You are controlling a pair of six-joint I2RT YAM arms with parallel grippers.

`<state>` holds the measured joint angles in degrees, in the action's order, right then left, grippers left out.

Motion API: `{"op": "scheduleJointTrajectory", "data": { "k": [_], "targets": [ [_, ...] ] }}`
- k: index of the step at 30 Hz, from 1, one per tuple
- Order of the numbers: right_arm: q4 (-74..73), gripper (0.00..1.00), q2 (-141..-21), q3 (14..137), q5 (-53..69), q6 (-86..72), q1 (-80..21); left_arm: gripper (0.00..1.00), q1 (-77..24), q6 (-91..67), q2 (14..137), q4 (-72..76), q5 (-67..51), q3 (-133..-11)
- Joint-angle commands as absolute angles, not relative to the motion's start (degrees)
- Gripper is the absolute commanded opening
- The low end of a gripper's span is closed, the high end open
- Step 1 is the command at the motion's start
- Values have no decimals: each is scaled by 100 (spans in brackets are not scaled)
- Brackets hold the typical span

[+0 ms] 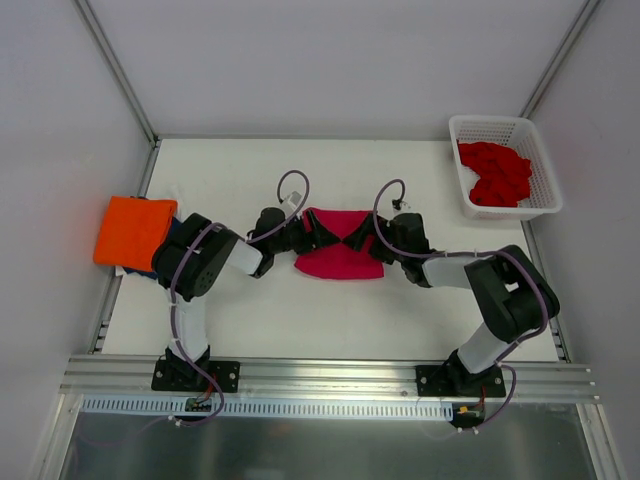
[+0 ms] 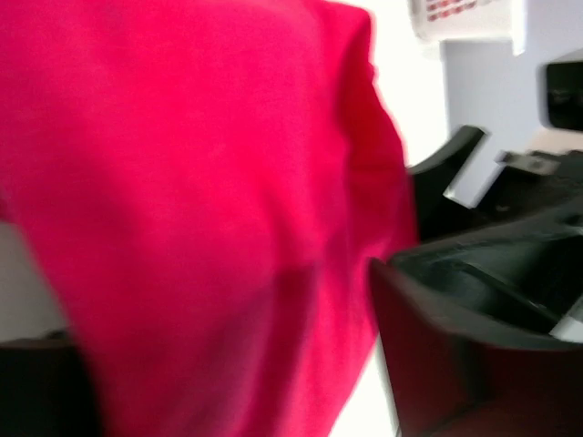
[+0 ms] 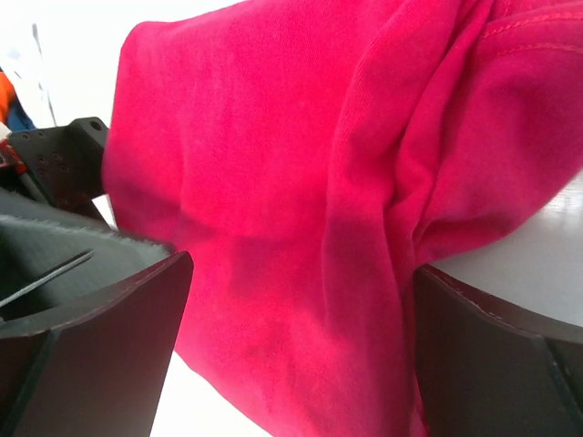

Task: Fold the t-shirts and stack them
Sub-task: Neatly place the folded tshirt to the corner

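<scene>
Crimson-pink cloth t-shirt stretches sideways between left end effector and right end effector, both wide astride its ends.

The crimson-pink t-shirt ahead of me is soft, matt knit cloth with a stitched hem. The fingers of my right end effector are dark, smooth, matt plastic. The orange t-shirt is matt cloth as well. The surface looks smooth, matt white; the basket is white plastic lattice; the rail is brushed metal.
</scene>
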<state>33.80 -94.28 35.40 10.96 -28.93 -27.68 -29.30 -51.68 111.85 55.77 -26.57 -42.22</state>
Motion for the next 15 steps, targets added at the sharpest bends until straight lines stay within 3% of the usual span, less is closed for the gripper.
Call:
{"op": "scheduleJointTrajectory", "data": {
  "k": [1, 5, 8, 9, 15],
  "targets": [
    [2821, 99, -9317, 3410, 1116, -2857, -2856, 63, -3085, -4992, 11461, 5081, -2733, -4473],
    [2488, 99, -9063, 3393, 897, -2664, -2865, 23, -3120, -4913, 11593, 4878, -2786, -4684],
    [2268, 100, -8799, 3366, 818, -2505, -2874, 10, -3138, -4861, 11698, 4869, -2795, -4799],
    [2198, 99, -8728, 3314, 800, -2487, -2874, 0, -3138, -4860, 11750, 4808, -2769, -4868],
    [1409, 99, -7955, 3208, 309, -2224, -2900, 0, -3138, -4387, 11419, 3922, -2235, -5071]
  ]
}}
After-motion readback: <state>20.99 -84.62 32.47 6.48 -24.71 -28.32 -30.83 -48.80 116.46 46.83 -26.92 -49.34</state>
